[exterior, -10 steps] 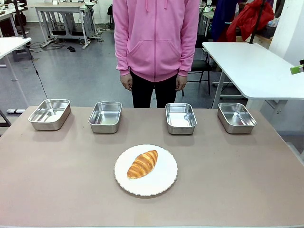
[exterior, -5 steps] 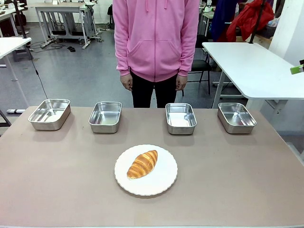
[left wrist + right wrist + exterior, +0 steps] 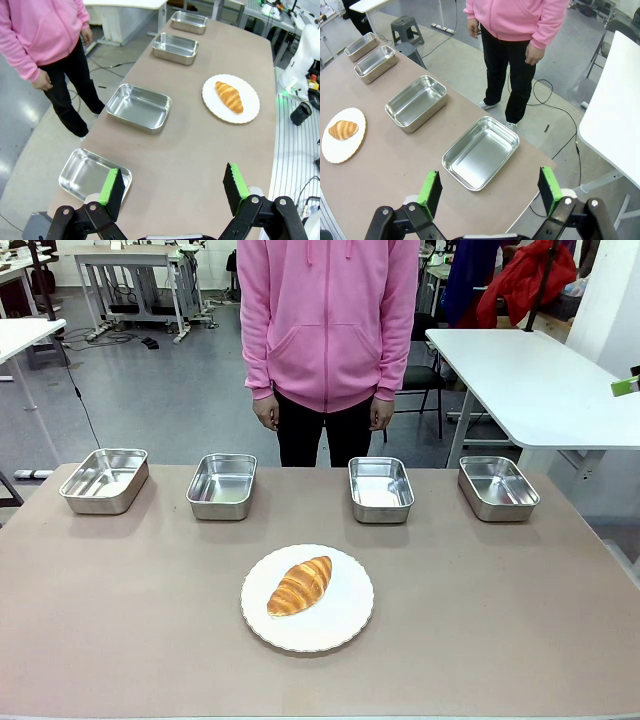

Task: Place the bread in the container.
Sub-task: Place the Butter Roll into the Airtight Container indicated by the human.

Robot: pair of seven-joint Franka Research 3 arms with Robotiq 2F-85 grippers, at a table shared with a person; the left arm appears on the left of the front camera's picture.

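Observation:
The bread [image 3: 300,585], golden-brown and ridged, lies on a round white plate [image 3: 340,625] at the table's near middle; it also shows in both wrist views [image 3: 229,96] [image 3: 343,129]. Several look-alike steel trays stand empty in a row along the far edge, and I cannot tell which one is the container. My left gripper [image 3: 173,170] hangs open high over the table's left end, near the leftmost tray [image 3: 92,172]. My right gripper [image 3: 490,173] hangs open high over the right end, near the rightmost tray [image 3: 480,152]. Neither holds anything.
A person in a pink hoodie [image 3: 328,320] stands behind the far edge, hands [image 3: 266,412] hanging at the sides. A white table [image 3: 530,380] stands past the right corner. Bare tabletop [image 3: 120,610] surrounds the plate.

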